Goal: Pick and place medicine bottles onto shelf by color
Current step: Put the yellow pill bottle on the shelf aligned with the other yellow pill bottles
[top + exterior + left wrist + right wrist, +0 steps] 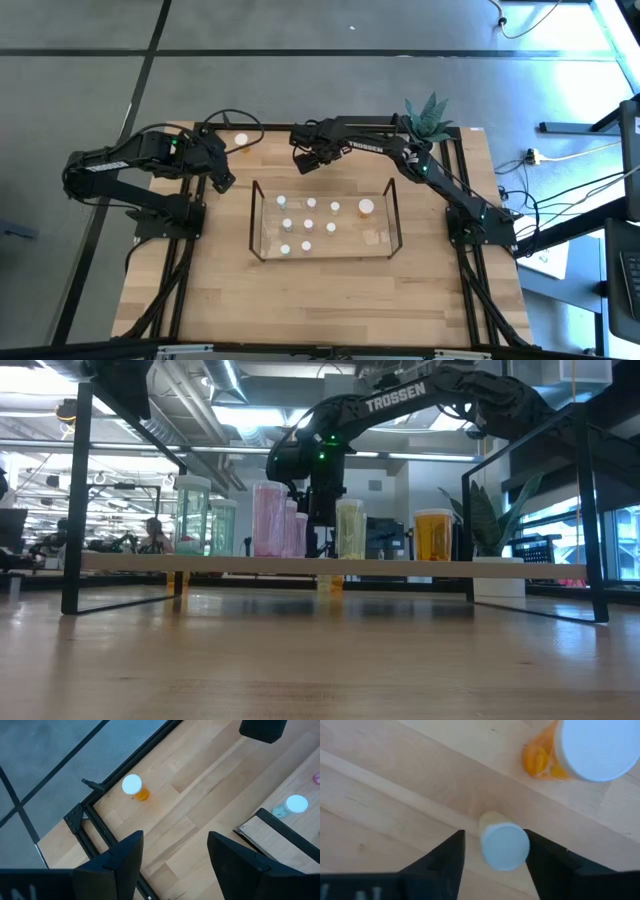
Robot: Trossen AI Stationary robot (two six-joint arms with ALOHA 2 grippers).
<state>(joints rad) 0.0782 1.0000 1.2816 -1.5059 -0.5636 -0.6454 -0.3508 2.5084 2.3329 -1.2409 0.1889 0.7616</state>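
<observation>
The clear shelf (392, 215) stands mid-table with several white-capped bottles standing on it: greenish, pink, yellowish and one orange (433, 533). My right gripper (305, 163) hangs just beyond the shelf's far edge, closing on a small pale yellowish bottle (504, 845). A larger orange bottle (590, 747) stands on the table right beside it. Another orange bottle (241, 143) stands near the table's far left corner and also shows in the left wrist view (134, 786). My left gripper (226, 181) is open and empty, left of the shelf. My right gripper has the small bottle's white cap (522, 847) between its two fingers, which come from above and point down. The bottle stands upright, cap up. Whether its base is on the table or lifted clear, I cannot tell.
A potted plant (428, 117) stands at the table's far right corner. Black frame rails (230, 128) run along the table's far and side edges. Bare wood lies between the shelf and the near edge.
</observation>
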